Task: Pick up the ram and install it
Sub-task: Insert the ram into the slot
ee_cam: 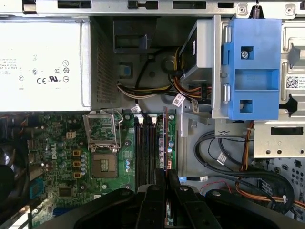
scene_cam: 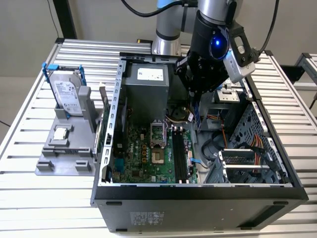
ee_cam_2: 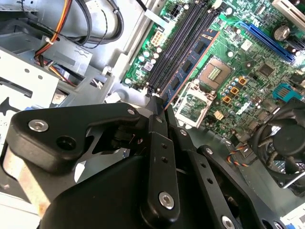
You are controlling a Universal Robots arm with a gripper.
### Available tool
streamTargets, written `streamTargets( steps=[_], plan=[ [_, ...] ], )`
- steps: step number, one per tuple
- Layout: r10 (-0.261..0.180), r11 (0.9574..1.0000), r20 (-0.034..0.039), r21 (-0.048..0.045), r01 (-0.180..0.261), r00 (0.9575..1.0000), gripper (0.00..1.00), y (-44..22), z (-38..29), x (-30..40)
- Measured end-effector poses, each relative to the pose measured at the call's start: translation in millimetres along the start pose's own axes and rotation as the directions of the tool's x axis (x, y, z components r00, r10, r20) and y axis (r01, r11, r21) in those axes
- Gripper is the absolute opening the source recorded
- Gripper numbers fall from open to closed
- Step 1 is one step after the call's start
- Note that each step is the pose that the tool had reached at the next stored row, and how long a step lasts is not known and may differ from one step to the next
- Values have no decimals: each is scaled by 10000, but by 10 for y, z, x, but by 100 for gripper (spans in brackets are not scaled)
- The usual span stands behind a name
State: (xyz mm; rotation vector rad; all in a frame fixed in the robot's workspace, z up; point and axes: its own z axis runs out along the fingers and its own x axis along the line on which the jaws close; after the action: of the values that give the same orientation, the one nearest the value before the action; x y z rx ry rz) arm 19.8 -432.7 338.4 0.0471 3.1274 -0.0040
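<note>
My gripper (scene_cam: 198, 94) hangs inside the open computer case (scene_cam: 106, 148), shut on the ram. In the second wrist view the ram (ee_cam_2: 190, 64) is a dark blue stick with chips and an orange contact edge. It reaches out from the fingertips (ee_cam_2: 155, 102) over the motherboard. In the first wrist view the ram (ee_cam: 165, 140) shows edge-on, running alongside the black memory slots (ee_cam: 145, 148). The gripper (ee_cam: 166, 175) is clamped on its near end. The same slots (scene_cam: 179, 153) lie below the gripper in the exterior view.
A silver hard drive in a blue bracket (scene_cam: 67, 91) and a square processor chip (scene_cam: 60, 133) sit on a grey holder at the exterior view's left. Around the ram stand the power supply (scene_cam: 146, 91), open CPU socket (ee_cam: 102, 164), blue drive caddy (ee_cam: 250, 71), cable bundles (ee_cam: 228, 157) and fan (ee_cam_2: 283, 138).
</note>
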Motion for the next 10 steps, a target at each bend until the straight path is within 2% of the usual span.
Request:
streamTargets(
  steps=[10],
  plan=[
    [-15, 10000, 1, 27, 15, 10000, 0, 1, 7, 0]
  ],
)
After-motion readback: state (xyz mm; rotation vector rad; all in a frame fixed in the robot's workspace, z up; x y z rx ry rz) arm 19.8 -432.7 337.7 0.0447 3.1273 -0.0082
